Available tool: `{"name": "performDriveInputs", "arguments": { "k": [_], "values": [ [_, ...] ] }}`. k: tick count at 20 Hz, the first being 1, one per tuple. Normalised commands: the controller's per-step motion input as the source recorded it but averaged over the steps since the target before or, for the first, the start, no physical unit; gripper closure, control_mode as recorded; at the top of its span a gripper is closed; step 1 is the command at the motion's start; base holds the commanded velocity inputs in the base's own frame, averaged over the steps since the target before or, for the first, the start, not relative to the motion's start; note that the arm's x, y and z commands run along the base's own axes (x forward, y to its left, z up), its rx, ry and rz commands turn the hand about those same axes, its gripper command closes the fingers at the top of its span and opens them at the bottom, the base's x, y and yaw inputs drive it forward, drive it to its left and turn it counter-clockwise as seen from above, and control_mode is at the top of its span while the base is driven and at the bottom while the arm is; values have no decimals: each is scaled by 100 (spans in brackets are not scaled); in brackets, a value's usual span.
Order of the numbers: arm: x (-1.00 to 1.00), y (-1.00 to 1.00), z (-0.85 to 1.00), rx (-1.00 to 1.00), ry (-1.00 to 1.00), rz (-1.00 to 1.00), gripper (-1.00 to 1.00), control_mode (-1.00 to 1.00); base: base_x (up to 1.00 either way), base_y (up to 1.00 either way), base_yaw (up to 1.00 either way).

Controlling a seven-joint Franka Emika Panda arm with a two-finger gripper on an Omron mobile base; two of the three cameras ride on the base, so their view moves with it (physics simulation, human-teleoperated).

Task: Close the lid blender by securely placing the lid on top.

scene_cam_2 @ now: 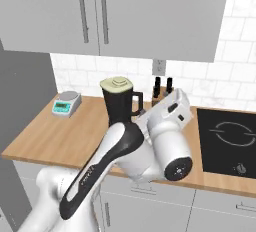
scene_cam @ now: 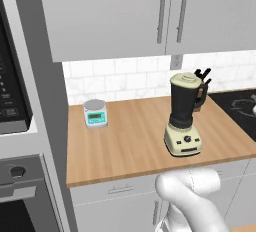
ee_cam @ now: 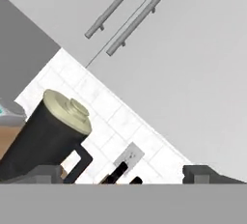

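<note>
The blender (scene_cam: 182,116) stands upright on the wooden counter (scene_cam: 125,146), with its dark jar and handle on a cream base. The pale cream lid (scene_cam: 188,78) sits flat on the jar's rim, knob up. The right base view shows the blender (scene_cam_2: 120,108) with the lid (scene_cam_2: 118,83) on it, just left of my white hand. In the tilted hand view the jar (ee_cam: 43,138) and the lid (ee_cam: 67,109) lie at the lower left. My gripper (ee_cam: 125,175) is open, its fingertips (ee_cam: 48,172) far apart with nothing between them, off to the side of the blender.
A small grey scale (scene_cam: 95,113) with a teal display sits at the back left of the counter. Dark knife handles (scene_cam_2: 163,87) stand by the tiled wall behind the blender. A black cooktop (scene_cam_2: 230,141) lies to the right. Grey upper cabinets (scene_cam_2: 100,16) hang overhead.
</note>
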Motion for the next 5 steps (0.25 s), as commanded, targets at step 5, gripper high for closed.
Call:
{"name": "performDriveInputs", "arguments": {
  "k": [5],
  "values": [
    [-41, -14, 37, 17, -29, 5, -100, -100, 0, 0, 0]
  ]
}}
